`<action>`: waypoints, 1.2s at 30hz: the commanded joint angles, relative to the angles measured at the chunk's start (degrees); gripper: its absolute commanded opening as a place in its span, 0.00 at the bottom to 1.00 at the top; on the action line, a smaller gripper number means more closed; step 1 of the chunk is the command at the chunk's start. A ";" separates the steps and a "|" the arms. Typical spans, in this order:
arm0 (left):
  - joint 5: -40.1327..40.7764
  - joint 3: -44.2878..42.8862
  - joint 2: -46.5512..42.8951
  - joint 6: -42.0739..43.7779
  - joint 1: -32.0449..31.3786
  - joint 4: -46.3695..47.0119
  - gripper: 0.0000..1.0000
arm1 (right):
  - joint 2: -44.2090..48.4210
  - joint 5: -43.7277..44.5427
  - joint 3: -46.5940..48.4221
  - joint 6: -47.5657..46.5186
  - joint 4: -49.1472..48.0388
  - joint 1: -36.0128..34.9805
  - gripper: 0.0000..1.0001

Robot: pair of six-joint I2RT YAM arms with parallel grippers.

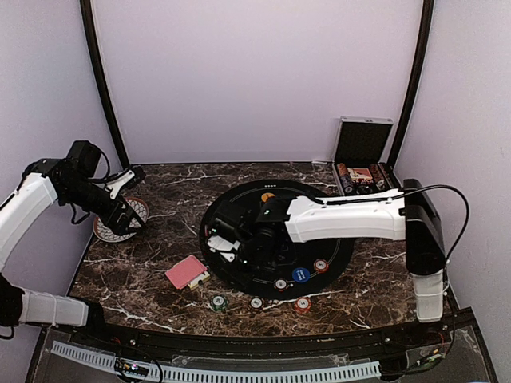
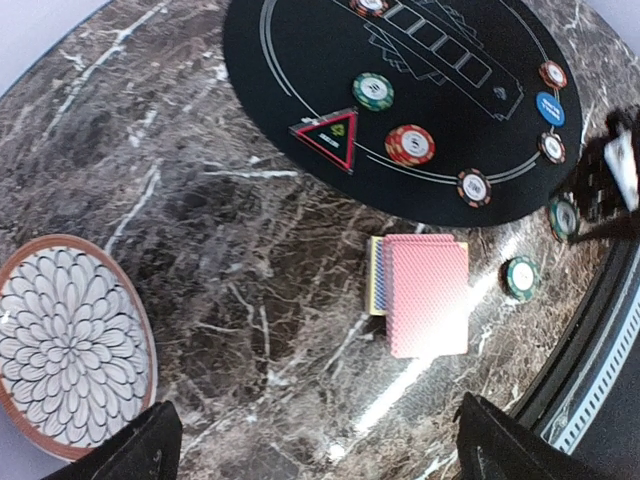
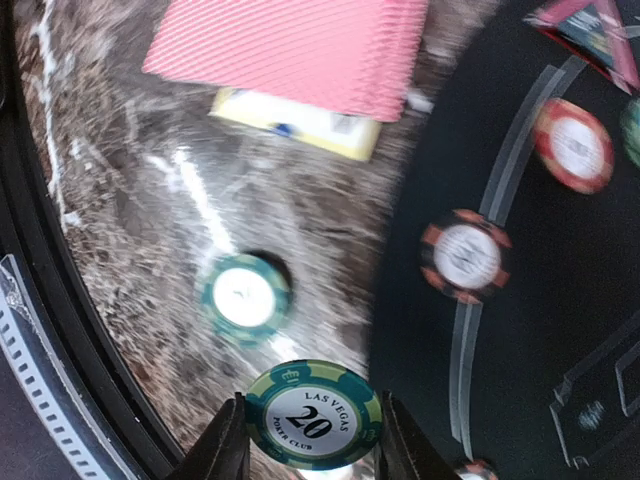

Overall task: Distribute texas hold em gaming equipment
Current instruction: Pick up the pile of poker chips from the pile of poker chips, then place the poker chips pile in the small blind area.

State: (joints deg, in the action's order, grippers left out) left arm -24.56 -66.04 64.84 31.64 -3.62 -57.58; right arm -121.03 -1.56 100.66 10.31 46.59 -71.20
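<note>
Green chip: It is up off the table, pinched by its round edge between the two fingers of the right gripper. It hangs by the rim of the black mat.
Slip: The fingers only touch the thin rim. I think the green chip could pop out, because a round edge is slippery.
Roll: If it falls on its edge it could roll away over the table, maybe off the front.
Second green chip: It lies flat on the table just under the held one. A drop could land on it and knock it away.
Mat chips: A few lie on the near side of the black mat. The right arm reaches low across the mat, so a swing could sweep them.
Cards: The red-backed pile rests on a yellow box beside the mat. A bump could spread it.
Left gripper: Its jaws are wide apart with nothing in them. It hangs near the flower plate and could hit it if it dips.
</note>
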 commanded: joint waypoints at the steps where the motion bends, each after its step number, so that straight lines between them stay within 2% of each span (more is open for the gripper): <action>1: -0.29 4.58 0.41 -3.05 -6.57 3.30 0.99 | 7.51 1.38 -7.52 3.88 -1.16 5.62 0.13; 10: 2.73 7.19 6.35 -5.56 -15.82 6.51 0.99 | 17.88 6.89 -21.38 7.57 -2.54 19.59 0.13; 20: 5.64 9.86 8.96 -5.58 -22.48 11.07 0.99 | 19.89 10.26 -27.68 9.44 -4.60 29.49 0.11; 26: 7.15 11.89 9.61 -3.44 -24.96 13.16 0.99 | 21.76 10.88 -31.87 10.80 -4.66 33.78 0.11; 36: 10.57 14.80 12.73 -2.15 -30.42 17.20 0.99 | 23.18 9.53 -39.21 12.58 -7.13 34.97 0.10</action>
State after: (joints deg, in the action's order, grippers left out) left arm -15.38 -53.06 76.66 28.42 -32.21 -42.44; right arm -99.31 8.60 63.79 21.45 41.67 -36.42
